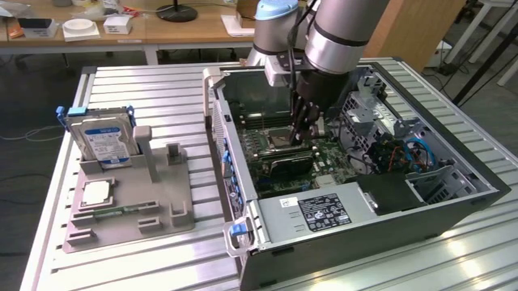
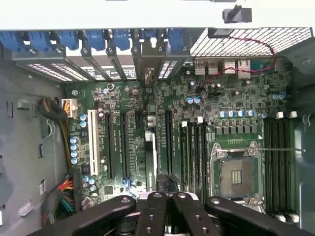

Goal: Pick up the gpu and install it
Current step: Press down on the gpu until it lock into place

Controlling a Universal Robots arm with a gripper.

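My black gripper [image 2: 167,206] is showing against the green motherboard [image 2: 206,123], where blue clips [image 2: 96,39] are lining the slots. On the exterior view's left, the silver hard drive [image 1: 104,140] is wearing a blue label on its grey stand [image 1: 154,200].

A ribbed, brushed-metal worktop [image 1: 137,85] gleams beneath a dark matt steel computer case [image 1: 389,236]. Inside, a glossy green circuit board [image 2: 147,142] carries black plastic slots. Matt grey plastic forms the parts holder [image 1: 130,212]; the hard drive [image 1: 101,140] shows bare silver metal.
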